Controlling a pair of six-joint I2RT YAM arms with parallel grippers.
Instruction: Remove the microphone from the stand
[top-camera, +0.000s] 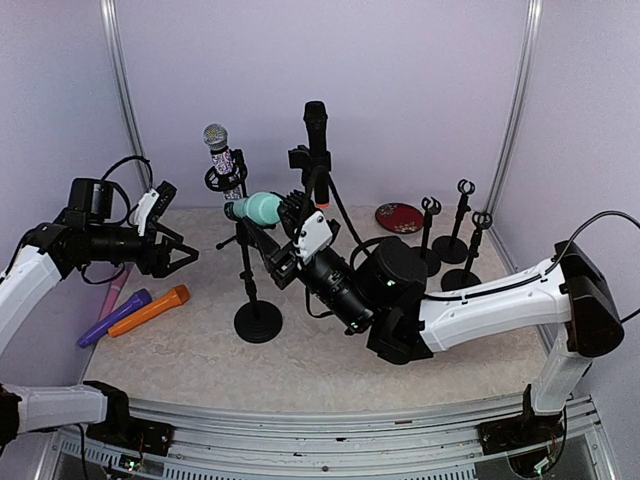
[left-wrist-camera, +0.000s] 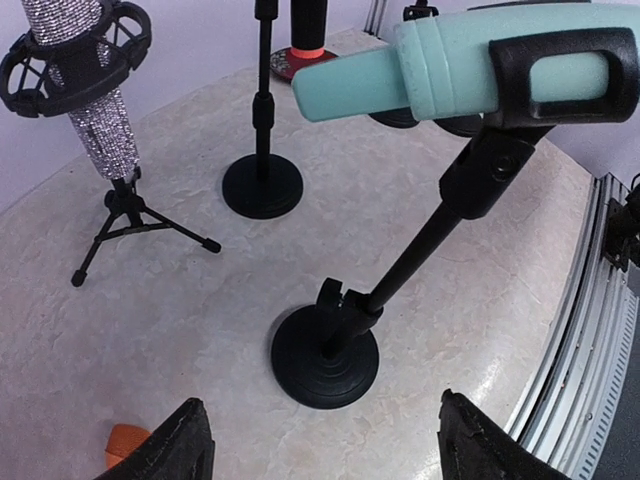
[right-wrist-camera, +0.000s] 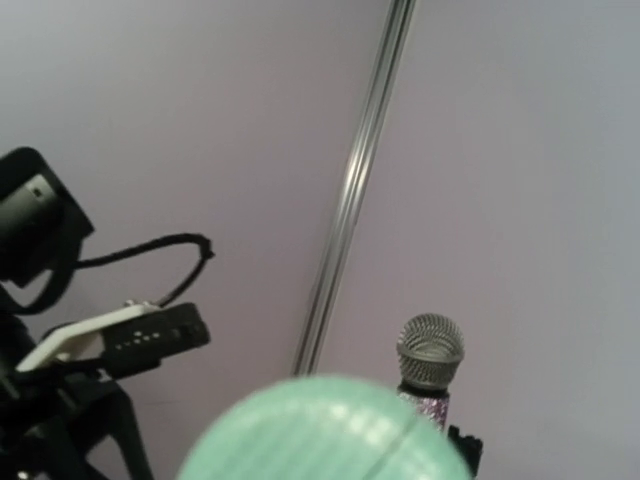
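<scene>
**Right claw at the mint microphone, clip not yet released**

My right claw (top-camera: 293, 218) looks to be opening around the head of the mint-green microphone (top-camera: 258, 208). The fingers are partly hidden, so I am judging that, not seeing it plainly. The microphone lies almost level just ahead of the claw. Its smooth plastic barrel sits in the black, squared clip (left-wrist-camera: 560, 75) of the stand (top-camera: 257, 318), and its rounded head points toward my wrist. Below the claw, a thin black rod runs down to a flat round base on the pale, marbled table (top-camera: 200, 370).

The worry is the clip. If I pull across the barrel and not along it, the clip may hold on and drag the stand over. The glossy plastic could also slide between my fingers.

Just beyond the claw stands a glittery microphone (top-camera: 217, 140) on a small tripod, and a swinging handle could knock it. Well off to the side, my left claw (top-camera: 178, 255) hangs spread wide and empty, too far away to steady the base.
</scene>
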